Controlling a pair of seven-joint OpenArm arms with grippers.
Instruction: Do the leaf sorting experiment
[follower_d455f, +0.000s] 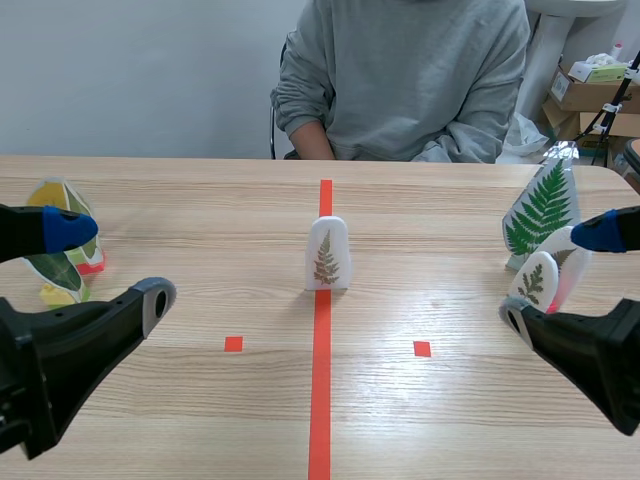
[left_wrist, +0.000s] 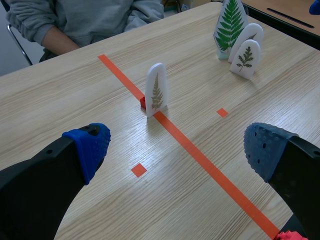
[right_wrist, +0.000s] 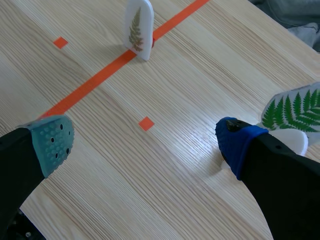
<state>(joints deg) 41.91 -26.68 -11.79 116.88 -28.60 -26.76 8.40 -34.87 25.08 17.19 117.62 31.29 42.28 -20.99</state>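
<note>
A small white card with a brown fern leaf (follower_d455f: 327, 254) stands upright on the red centre tape line; it lies ahead of both grippers (left_wrist: 156, 90) (right_wrist: 137, 29). At the right stand a tall card with a green fern (follower_d455f: 542, 212) and two small white leaf cards (follower_d455f: 533, 282). Yellow and green leaf cards (follower_d455f: 60, 240) stand at the left. My left gripper (follower_d455f: 110, 265) is open and empty near the left cards. My right gripper (follower_d455f: 560, 275) is open and empty, with the green fern card (right_wrist: 295, 112) just beyond its blue-padded finger.
A person in a grey sweatshirt (follower_d455f: 400, 80) sits across the table, arms resting at its far edge. Cardboard boxes (follower_d455f: 590, 90) stand behind at the right. Small red tape squares (follower_d455f: 233, 343) (follower_d455f: 421, 348) mark the table on either side of the line.
</note>
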